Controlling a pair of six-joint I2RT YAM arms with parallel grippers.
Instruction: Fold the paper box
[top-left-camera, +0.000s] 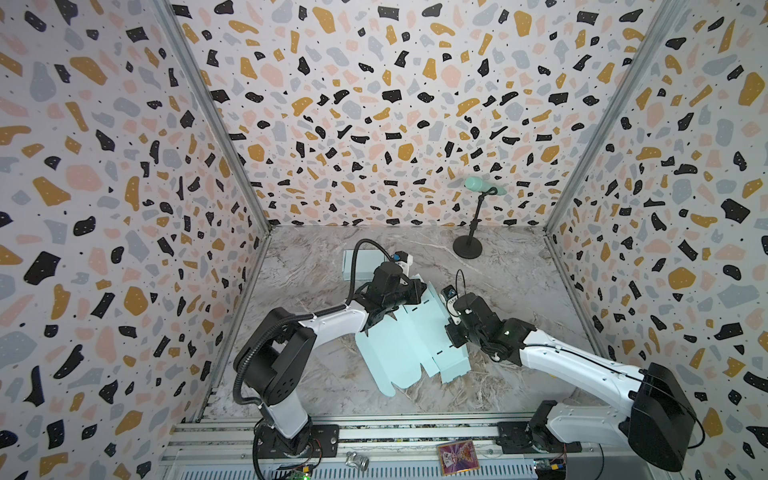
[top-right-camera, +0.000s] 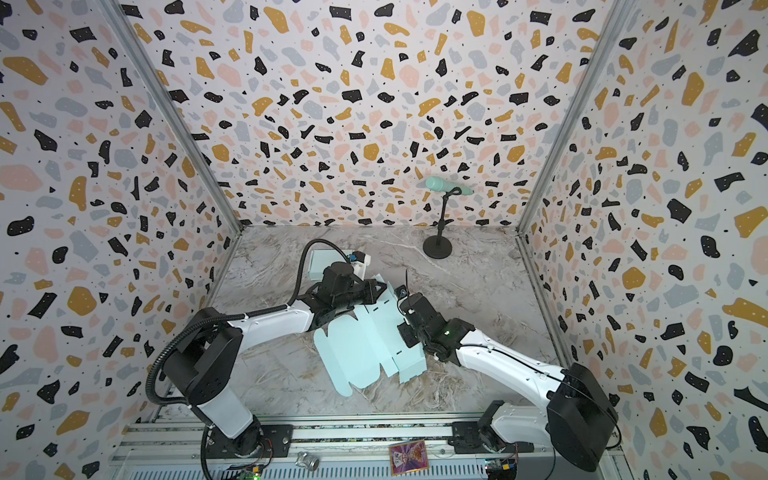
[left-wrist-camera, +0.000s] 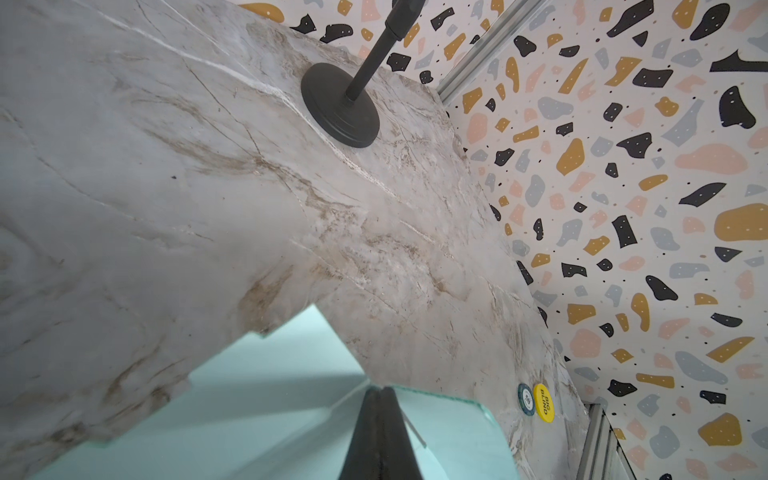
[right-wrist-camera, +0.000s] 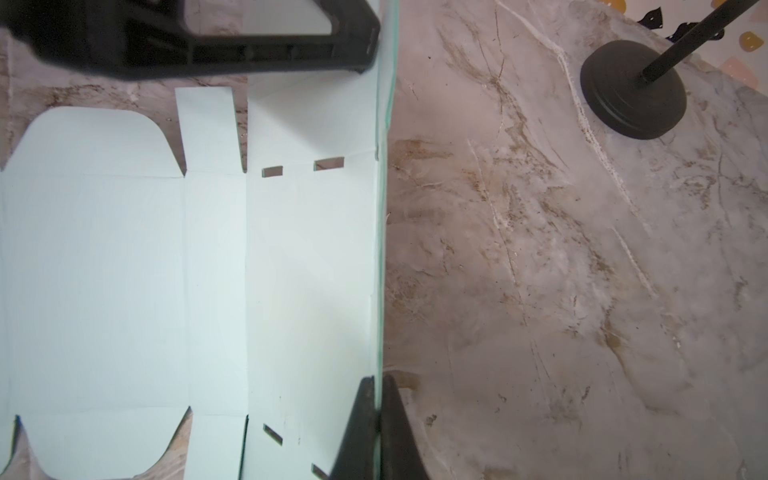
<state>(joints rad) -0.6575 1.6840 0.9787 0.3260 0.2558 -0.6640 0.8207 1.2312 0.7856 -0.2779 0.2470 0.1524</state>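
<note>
1. Marble tabletop (top-left-camera: 519, 282), terrazzo walls (top-left-camera: 374, 104) on three sides.
2. Mint paper box (top-left-camera: 399, 345) is a mostly flat blank, spread out between the two grippers. One long side panel is folded upright.
3. right gripper (right-wrist-camera: 378, 388): fingers pinched together on that upright panel's edge.
4. left gripper (left-wrist-camera: 380, 392): fingers likewise closed on the same panel, at its other end.
5. mic stand (top-left-camera: 468, 248) stands well beyond both grippers. Two poker chips (left-wrist-camera: 536, 401) lie past the left gripper, near the wall.

Mint mic (top-left-camera: 484, 186) on blk stand (top-left-camera: 468, 248), rear of marble table (top-left-camera: 519, 291); chips (left-wrist-camera: 543, 402) nr wall (left-wrist-camera: 665, 208).
</note>
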